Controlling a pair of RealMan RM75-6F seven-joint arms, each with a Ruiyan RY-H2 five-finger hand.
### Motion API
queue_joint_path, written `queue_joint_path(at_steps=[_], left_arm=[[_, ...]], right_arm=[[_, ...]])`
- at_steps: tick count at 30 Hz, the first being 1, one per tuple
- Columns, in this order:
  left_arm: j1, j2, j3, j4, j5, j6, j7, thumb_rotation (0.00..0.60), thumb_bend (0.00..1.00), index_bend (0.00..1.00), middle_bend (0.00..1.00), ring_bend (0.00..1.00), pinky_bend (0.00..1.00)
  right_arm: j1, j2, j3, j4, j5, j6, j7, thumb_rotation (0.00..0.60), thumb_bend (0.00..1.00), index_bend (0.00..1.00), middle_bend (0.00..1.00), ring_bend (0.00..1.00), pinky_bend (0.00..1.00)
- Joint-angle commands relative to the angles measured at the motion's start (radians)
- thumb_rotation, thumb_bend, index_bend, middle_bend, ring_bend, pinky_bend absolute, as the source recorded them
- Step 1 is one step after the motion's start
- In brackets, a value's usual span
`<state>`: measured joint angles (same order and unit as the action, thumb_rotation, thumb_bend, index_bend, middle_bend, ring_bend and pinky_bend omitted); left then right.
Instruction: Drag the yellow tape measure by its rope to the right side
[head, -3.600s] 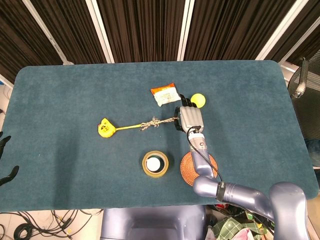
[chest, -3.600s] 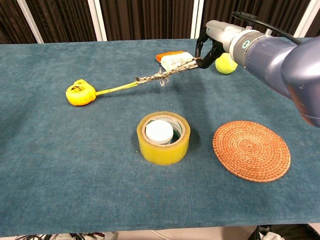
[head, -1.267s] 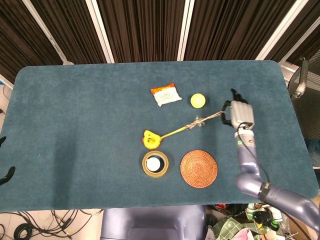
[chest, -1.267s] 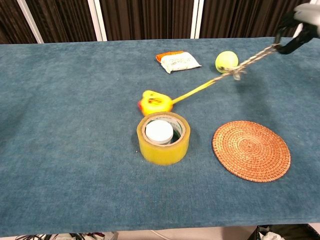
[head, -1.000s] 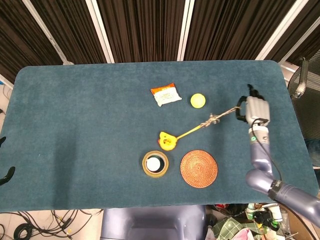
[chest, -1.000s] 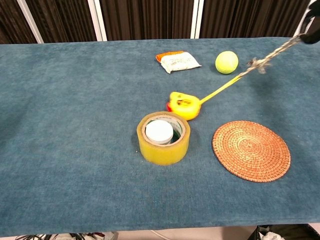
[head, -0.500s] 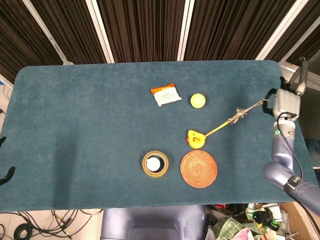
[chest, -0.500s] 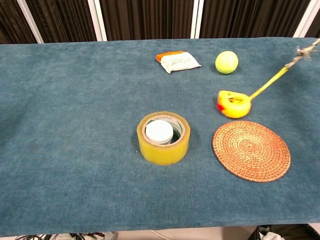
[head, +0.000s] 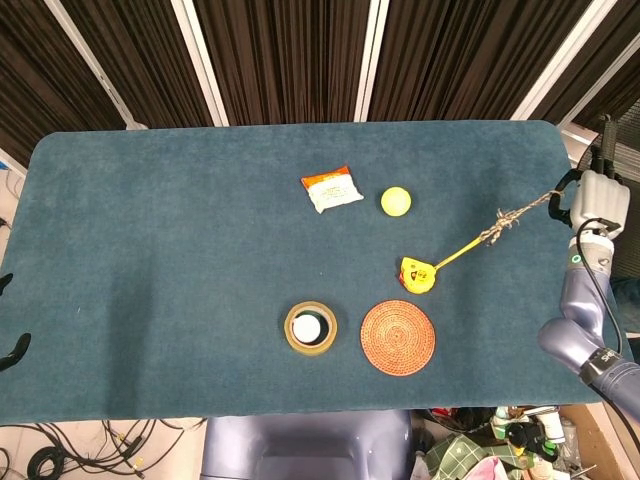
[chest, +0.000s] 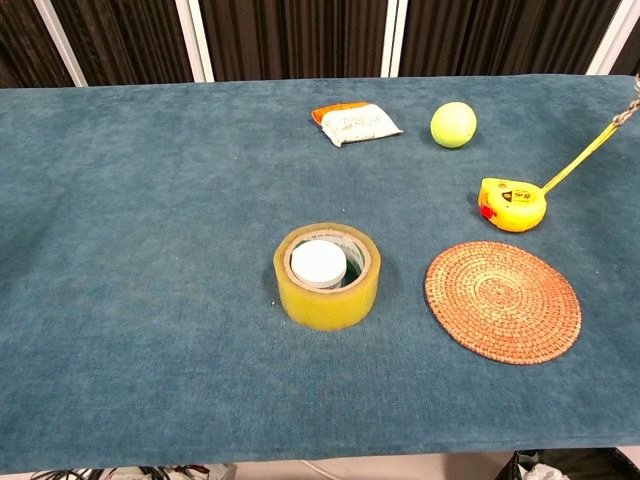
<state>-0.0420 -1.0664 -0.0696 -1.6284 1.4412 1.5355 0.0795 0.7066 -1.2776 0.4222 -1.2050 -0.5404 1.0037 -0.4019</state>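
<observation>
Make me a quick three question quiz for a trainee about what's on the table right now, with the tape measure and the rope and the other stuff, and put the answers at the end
1. True or false: the yellow tape measure is resting on top of the woven coaster.
2. Which hand holds the rope? A) the left hand B) the right hand C) neither
3. Fill in the missing word: the white object sits inside the roll of clear yellow ____.

Key
1. False. It lies on the table just beyond the coaster.
2. B. The rope runs taut from the tape measure to the right hand at the table's right edge.
3. Tape.
</observation>
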Motion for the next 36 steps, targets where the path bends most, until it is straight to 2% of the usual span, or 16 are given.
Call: queue_joint_path(at_steps=[1,6,9,11,13,15,16,18,23,28,36], left_arm=[[0.001,0.000,0.000,-0.001,0.001,0.001,-0.001,0.600,0.30,0.10,0.00,0.00,0.00],[0.003,0.003,-0.004,-0.005,-0.008,0.003,-0.007,0.600,0.30,0.10,0.00,0.00,0.00],[0.003,0.004,-0.004,-0.005,-0.006,0.002,-0.010,0.600,0.30,0.10,0.00,0.00,0.00],[0.002,0.004,-0.003,-0.004,-0.005,0.000,-0.011,0.600,0.30,0.10,0.00,0.00,0.00],[0.000,0.004,-0.003,-0.003,-0.005,-0.003,-0.012,0.600,0.30,0.10,0.00,0.00,0.00],[-0.001,0.005,-0.003,-0.004,-0.004,-0.004,-0.014,0.600,0.30,0.10,0.00,0.00,0.00],[-0.001,0.005,-0.004,-0.004,-0.005,-0.005,-0.016,0.600,0.30,0.10,0.00,0.00,0.00],[-0.001,0.006,-0.005,-0.005,-0.007,-0.006,-0.020,0.600,0.30,0.10,0.00,0.00,0.00],[-0.003,0.007,-0.004,-0.004,-0.003,-0.007,-0.023,0.600,0.30,0.10,0.00,0.00,0.00],[-0.003,0.008,-0.004,-0.003,-0.003,-0.009,-0.026,0.600,0.30,0.10,0.00,0.00,0.00],[0.001,0.008,-0.003,-0.003,0.009,0.007,-0.017,0.600,0.30,0.10,0.00,0.00,0.00]], right_arm=[[0.003,-0.001,-0.007,-0.023,-0.004,0.001,-0.010,0.600,0.44,0.68,0.00,0.08,0.16],[0.000,0.001,-0.011,-0.105,0.000,0.004,-0.010,0.600,0.41,0.68,0.00,0.08,0.16],[-0.008,0.006,-0.020,-0.183,-0.018,0.021,-0.008,0.600,0.34,0.66,0.00,0.07,0.16],[-0.018,0.014,-0.031,-0.251,-0.030,0.034,-0.010,0.600,0.29,0.55,0.00,0.06,0.16],[-0.027,0.032,-0.047,-0.334,-0.025,0.045,-0.028,0.600,0.22,0.33,0.00,0.05,0.16],[-0.028,0.051,-0.060,-0.415,0.003,0.058,-0.061,0.600,0.16,0.18,0.00,0.04,0.15],[-0.029,0.057,-0.067,-0.472,0.007,0.058,-0.068,0.600,0.13,0.13,0.00,0.04,0.15],[-0.032,0.070,-0.071,-0.527,0.009,0.076,-0.077,0.600,0.11,0.08,0.00,0.04,0.15],[-0.039,0.107,-0.096,-0.631,-0.005,0.136,-0.120,0.600,0.09,0.01,0.00,0.04,0.15],[-0.098,0.160,-0.112,-0.749,-0.077,0.225,-0.076,0.600,0.09,0.00,0.00,0.04,0.15],[-0.265,0.236,-0.255,-0.863,-0.320,0.365,-0.008,0.600,0.09,0.00,0.00,0.04,0.15]])
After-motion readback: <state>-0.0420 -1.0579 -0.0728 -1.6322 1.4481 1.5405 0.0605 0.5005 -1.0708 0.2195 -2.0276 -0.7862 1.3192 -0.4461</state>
